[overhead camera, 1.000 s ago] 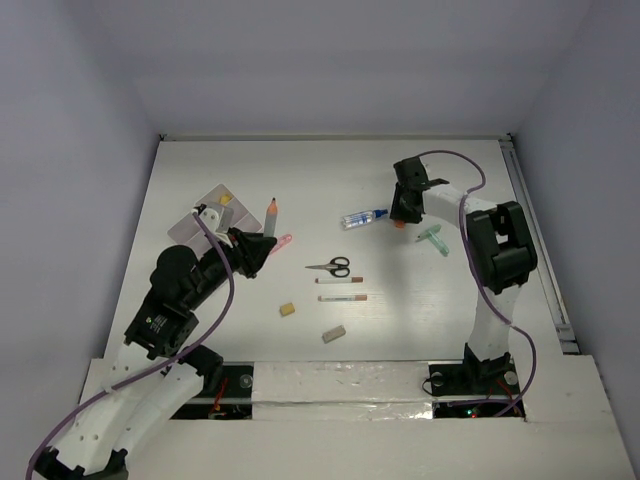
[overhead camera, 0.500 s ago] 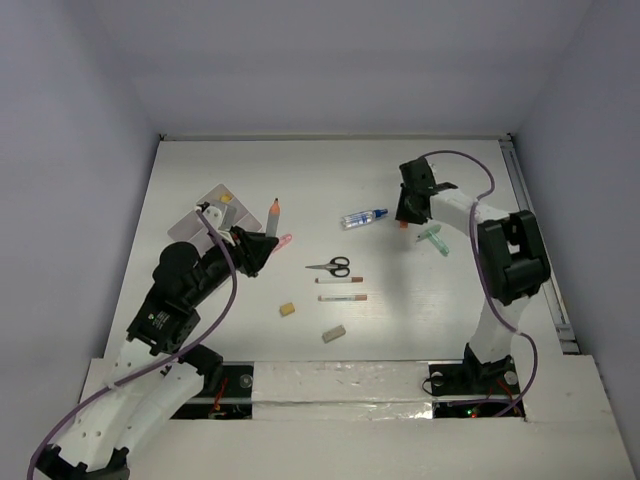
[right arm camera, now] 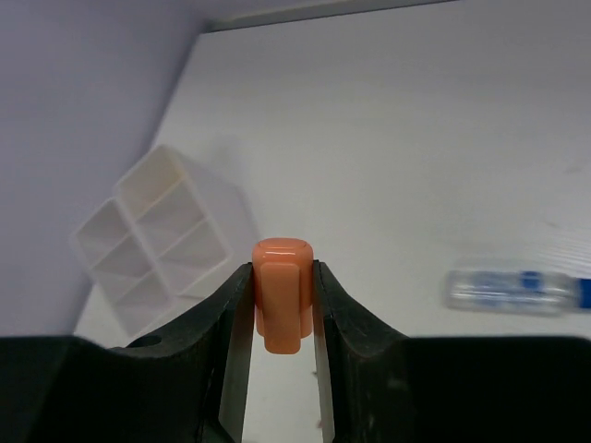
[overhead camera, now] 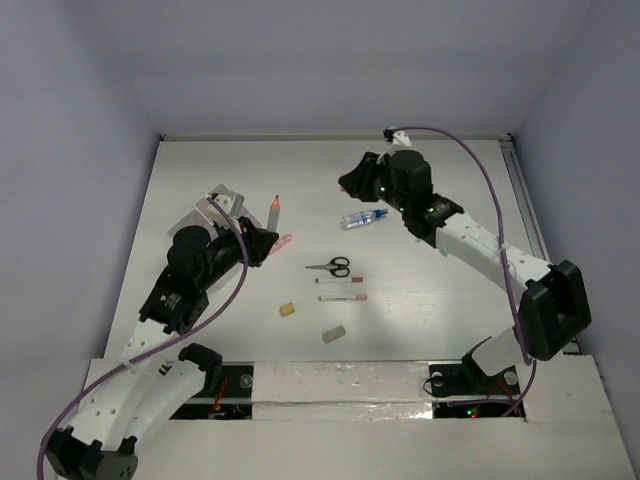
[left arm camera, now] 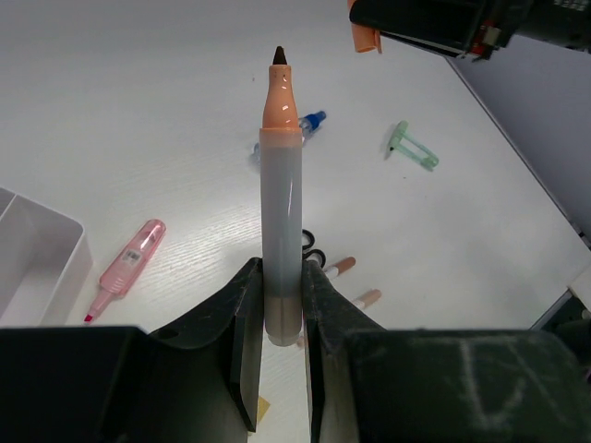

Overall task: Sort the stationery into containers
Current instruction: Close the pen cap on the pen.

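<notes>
Two grippers: your left gripper and your right gripper are each holding something, raised off the white table.
Left grip: its jaws are pinching the lower end of a grey-barrelled marker with an orange neck and a bare dark tip, which is sticking straight out past the fingertips.
Right grip: its jaws are squeezing a small orange plastic cap from both sides, with the rounded end poking out beyond the fingers.
Marker and cap: seen from your left wrist, the cap is hovering beyond the marker's tip and slightly to its right, not touching it.
Containers: the white plastic tray of joined rectangular compartments is sitting below and left of your right gripper.
Pink highlighter: lying flat below and left of your left gripper, near the tray but outside it.
Clear tube with a blue cap: lying below and right of your right gripper.
Black-handled scissors and two thin pens: lying under your left gripper, slightly right.
Green clip-like piece: lying farther out, right of the marker.
Yellow block and beige block: lying behind your left gripper, toward the bases, apart.
</notes>
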You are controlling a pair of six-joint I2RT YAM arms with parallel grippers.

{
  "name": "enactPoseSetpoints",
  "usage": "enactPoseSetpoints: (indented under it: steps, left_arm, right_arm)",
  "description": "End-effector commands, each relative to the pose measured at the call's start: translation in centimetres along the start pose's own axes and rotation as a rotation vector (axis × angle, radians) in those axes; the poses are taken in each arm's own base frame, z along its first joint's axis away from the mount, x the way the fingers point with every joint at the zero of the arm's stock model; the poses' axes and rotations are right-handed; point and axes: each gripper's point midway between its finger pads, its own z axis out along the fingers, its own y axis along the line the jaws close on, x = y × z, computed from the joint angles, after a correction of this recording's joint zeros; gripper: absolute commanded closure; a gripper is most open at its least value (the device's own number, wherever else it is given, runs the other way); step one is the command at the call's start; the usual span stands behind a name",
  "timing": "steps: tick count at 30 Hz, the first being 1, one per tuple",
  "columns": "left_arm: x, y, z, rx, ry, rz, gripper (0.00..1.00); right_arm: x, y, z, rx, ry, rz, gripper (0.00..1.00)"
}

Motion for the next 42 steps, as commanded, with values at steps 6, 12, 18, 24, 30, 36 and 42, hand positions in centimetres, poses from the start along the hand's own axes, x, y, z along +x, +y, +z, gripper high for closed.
enactPoseSetpoints:
  steps: [6, 12, 18, 24, 30, 36, 42]
  left_arm:
    - [-1.2, 0.7, 0.5, -0.021, -0.05, 0.014, 1.0]
    - [-0.7, 0.6, 1.0, -0.004, -0.029, 0.014, 1.0]
    - [-0.5, 0.7, 1.2, -0.007, -0.017, 0.01, 1.0]
    - [-0.4, 0.7, 1.3, -0.006, -0.01, 0.01, 1.0]
    - [-0.4, 0.7, 1.2, -0.007, -0.012, 0.01, 1.0]
    - [-0.6, 0.7, 1.2, -0.005, -0.018, 0.012, 1.0]
    - [-0.8, 0.7, 1.0, -0.013, -0.027, 0.012, 1.0]
  right_arm:
    - [-2.8, 14.1, -0.7, -0.415, -0.108, 0.125, 0.77]
    - [-1.9, 17.0, -0.1, -0.479, -0.09, 0.157, 0.77]
    - [-1.8, 18.2, 0.0, -0.504, -0.104, 0.16, 0.77]
    - [-1.1, 19.2, 0.4, -0.521, -0.086, 0.15, 0.77]
    - [-0.2, 19.7, 0.5, -0.522, -0.068, 0.144, 0.77]
    - [0.3, 20.0, 0.8, -0.522, -0.057, 0.132, 0.77]
    - [0.6, 20.0, 0.5, -0.519, -0.057, 0.127, 0.77]
